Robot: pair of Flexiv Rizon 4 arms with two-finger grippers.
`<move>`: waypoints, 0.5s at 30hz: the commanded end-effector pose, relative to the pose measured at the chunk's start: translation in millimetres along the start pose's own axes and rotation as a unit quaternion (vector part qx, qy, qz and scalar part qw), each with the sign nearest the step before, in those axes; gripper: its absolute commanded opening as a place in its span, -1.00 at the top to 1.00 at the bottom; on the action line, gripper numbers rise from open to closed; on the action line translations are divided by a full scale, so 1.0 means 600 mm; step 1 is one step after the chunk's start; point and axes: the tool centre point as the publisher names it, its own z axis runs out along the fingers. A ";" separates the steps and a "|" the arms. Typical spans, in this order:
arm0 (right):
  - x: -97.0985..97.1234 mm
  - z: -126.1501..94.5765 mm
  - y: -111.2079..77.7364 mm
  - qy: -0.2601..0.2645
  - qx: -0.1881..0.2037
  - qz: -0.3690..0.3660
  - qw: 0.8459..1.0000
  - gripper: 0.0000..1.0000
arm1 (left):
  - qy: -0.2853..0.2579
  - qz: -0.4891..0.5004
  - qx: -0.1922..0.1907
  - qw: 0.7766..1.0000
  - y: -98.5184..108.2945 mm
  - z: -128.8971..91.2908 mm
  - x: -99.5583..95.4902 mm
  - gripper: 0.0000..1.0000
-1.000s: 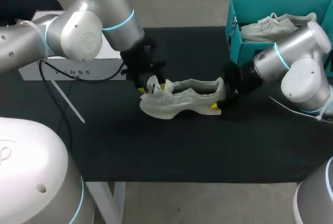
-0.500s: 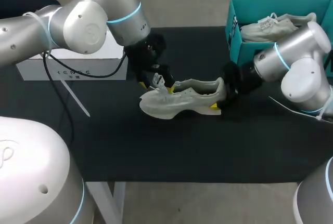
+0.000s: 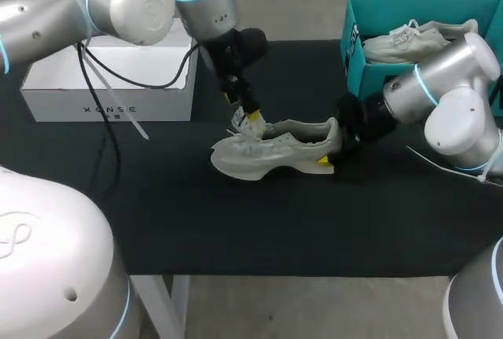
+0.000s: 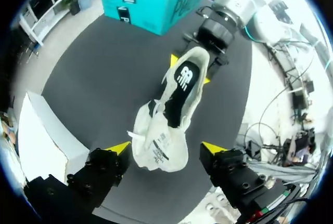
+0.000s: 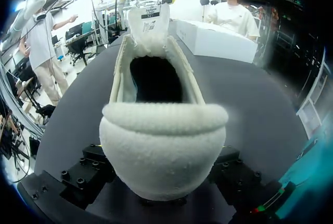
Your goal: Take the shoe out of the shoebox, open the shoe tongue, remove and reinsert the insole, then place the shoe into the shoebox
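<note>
On the black table (image 3: 236, 229), about at its middle, a pale shoe (image 3: 271, 150) stands on its sole, outside the shoebox. Everything else is placed from this shoe.

At the heel end, the right gripper (image 3: 331, 150) comes in level with the table. One yellow-tipped finger presses each side of the heel, so it is clamped on the shoe. In the right wrist view the padded heel collar fills the space between the two fingers.

Over the toe half of the shoe, the left gripper (image 4: 166, 148) points down at the tongue (image 4: 158, 148). The tongue stands up, pulled forward toward the toe. The left fingers (image 4: 120, 148) are spread wide with the tongue between them. A gap shows on each side, so they grip nothing.

Through the shoe's mouth, behind the tongue, a dark insole (image 4: 182, 86) lies flat inside.

Beyond the heel end, past the right arm and toward the far edge of the table, sits the teal shoebox (image 3: 354, 48). It is open, well apart from the shoe, and a second pale shoe (image 3: 416, 40) lies in it.

Beyond the toe end, also toward the far edge, an open white box (image 3: 110, 91) stands under the left arm, apart from the shoe.
</note>
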 end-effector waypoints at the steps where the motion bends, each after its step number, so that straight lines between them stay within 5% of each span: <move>1: -0.003 0.007 -0.003 -0.001 0.000 0.000 1.000 1.00 | -0.029 0.198 -0.135 0.970 -0.038 -0.012 -0.009 1.00; 11: -0.003 0.007 -0.003 -0.001 0.000 0.000 1.000 1.00 | -0.020 0.325 -0.162 0.931 -0.101 0.014 0.003 1.00; 15: -0.003 0.007 -0.003 -0.001 0.000 0.000 1.000 1.00 | -0.027 0.327 -0.153 0.932 -0.113 0.024 0.015 1.00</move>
